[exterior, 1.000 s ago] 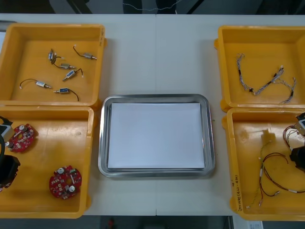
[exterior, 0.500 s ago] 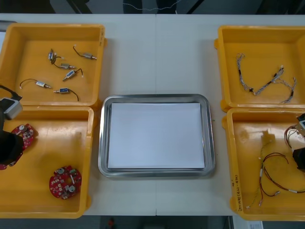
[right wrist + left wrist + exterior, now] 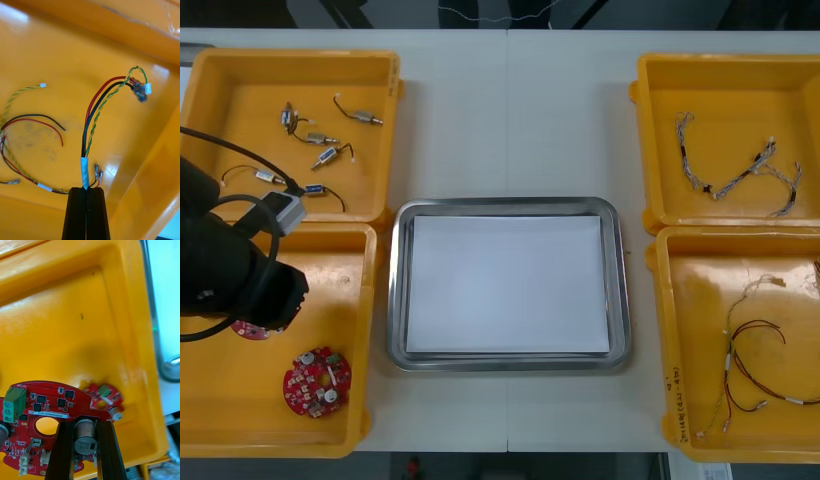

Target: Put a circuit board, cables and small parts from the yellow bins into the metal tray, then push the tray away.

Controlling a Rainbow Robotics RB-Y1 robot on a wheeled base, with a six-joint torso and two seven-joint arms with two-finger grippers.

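Now, at the left of the front view, the left arm [image 3: 225,270] reaches over the lower-left bin [image 3: 350,260]; the left hand [image 3: 85,426] is closed on a red board [image 3: 48,405], its fingers [image 3: 64,450] standing apart by the width of a metal cylinder [image 3: 85,440] on the board, which sits between them; in the front view a red edge of that board peeps from under the arm, toward the left side of the bin; whether it is clear of the bin floor I cannot tell; a second board [image 3: 317,380] lies on the floor lower right of it, apart from it.

Meanwhile the right hand [image 3: 86,189] is closed tight, fingers pressed together on a cable [image 3: 93,123] at its white band [image 3: 84,170]; the cable's red, black and twisted green-yellow strands rise from the fingertips and bend over to a small connector [image 3: 140,92]; beyond it lies the orange floor of the lower-right bin [image 3: 665,330], with red and yellow cables [image 3: 750,370] loose on it.

At the centre of the surface [image 3: 510,120] sits the tray [image 3: 393,300], white inside, between the bins; the upper-left bin [image 3: 210,70] holds small metal parts [image 3: 315,150]; the upper-right bin [image 3: 650,130] holds blue and white cables [image 3: 730,175].
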